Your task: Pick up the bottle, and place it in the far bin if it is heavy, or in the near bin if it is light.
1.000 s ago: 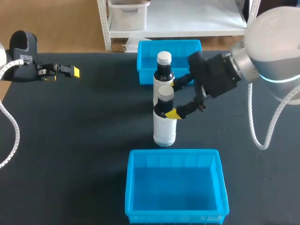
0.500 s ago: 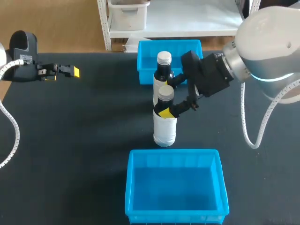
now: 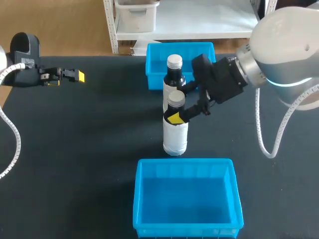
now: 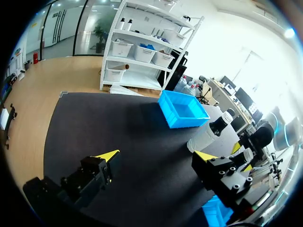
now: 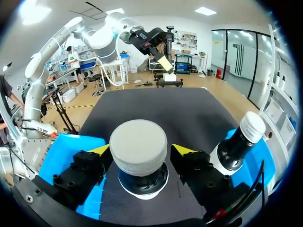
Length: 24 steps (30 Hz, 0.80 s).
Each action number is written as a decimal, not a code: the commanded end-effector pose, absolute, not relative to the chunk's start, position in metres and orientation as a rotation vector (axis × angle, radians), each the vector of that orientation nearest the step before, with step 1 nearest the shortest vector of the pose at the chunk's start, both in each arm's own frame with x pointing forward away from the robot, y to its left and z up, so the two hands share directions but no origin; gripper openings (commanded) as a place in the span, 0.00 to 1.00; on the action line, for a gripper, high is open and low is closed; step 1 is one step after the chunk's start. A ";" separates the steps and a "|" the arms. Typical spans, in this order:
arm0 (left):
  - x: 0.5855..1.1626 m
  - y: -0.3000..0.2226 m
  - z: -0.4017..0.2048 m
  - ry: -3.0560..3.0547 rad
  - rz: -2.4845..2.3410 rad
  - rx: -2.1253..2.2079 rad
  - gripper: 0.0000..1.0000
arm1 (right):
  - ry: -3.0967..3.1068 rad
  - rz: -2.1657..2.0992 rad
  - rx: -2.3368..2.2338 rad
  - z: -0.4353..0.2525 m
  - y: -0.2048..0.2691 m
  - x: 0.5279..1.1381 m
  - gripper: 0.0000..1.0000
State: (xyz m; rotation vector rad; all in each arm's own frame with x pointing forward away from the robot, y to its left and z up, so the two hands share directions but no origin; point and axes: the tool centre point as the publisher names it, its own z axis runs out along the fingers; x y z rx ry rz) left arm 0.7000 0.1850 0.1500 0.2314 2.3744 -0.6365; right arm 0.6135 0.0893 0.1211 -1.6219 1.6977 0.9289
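Note:
Two dark bottles with white labels and grey caps stand mid-table. The nearer bottle (image 3: 175, 130) has my right gripper (image 3: 181, 103) open around its neck, one yellow tip by its shoulder. In the right wrist view its cap (image 5: 138, 147) sits between the fingers of my right gripper (image 5: 140, 151) and hides any contact. The second bottle (image 3: 174, 74) (image 5: 235, 149) stands just behind, beside the gripper. The far bin (image 3: 157, 54) and near bin (image 3: 149, 199) are blue. My left gripper (image 3: 75, 75) (image 4: 156, 156) hangs open over the table's far left, holding nothing.
The second bottle stands a little in front of the far bin's front wall and close to my right gripper's far finger. In the right wrist view the near bin (image 5: 64, 151) and far bin (image 5: 265, 158) flank the gripper. Bare dark table (image 3: 89, 149) spreads to the left.
My right gripper has moved left until its fingers stand on either side of the nearer bottle's neck, then drawn in slightly. The left arm and both bottles have stayed put.

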 end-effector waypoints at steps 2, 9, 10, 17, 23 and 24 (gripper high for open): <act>0.700 0.185 0.150 2.374 -0.636 0.231 1.00 | 1.692 0.934 -1.620 0.121 0.090 0.614 0.72; 0.700 0.185 0.150 2.374 -0.636 0.231 1.00 | 1.691 0.934 -1.617 0.121 0.089 0.613 0.47; 0.700 0.185 0.150 2.374 -0.636 0.231 1.00 | 1.691 0.935 -1.617 0.121 0.088 0.613 0.47; 0.700 0.185 0.150 2.374 -0.636 0.231 1.00 | 1.689 0.934 -1.619 0.120 0.088 0.612 0.40; 0.700 0.185 0.150 2.374 -0.636 0.231 1.00 | 1.679 0.927 -1.619 0.127 0.088 0.610 0.00; 0.700 0.185 0.150 2.374 -0.636 0.231 1.00 | 1.676 0.924 -1.618 0.129 0.088 0.611 0.00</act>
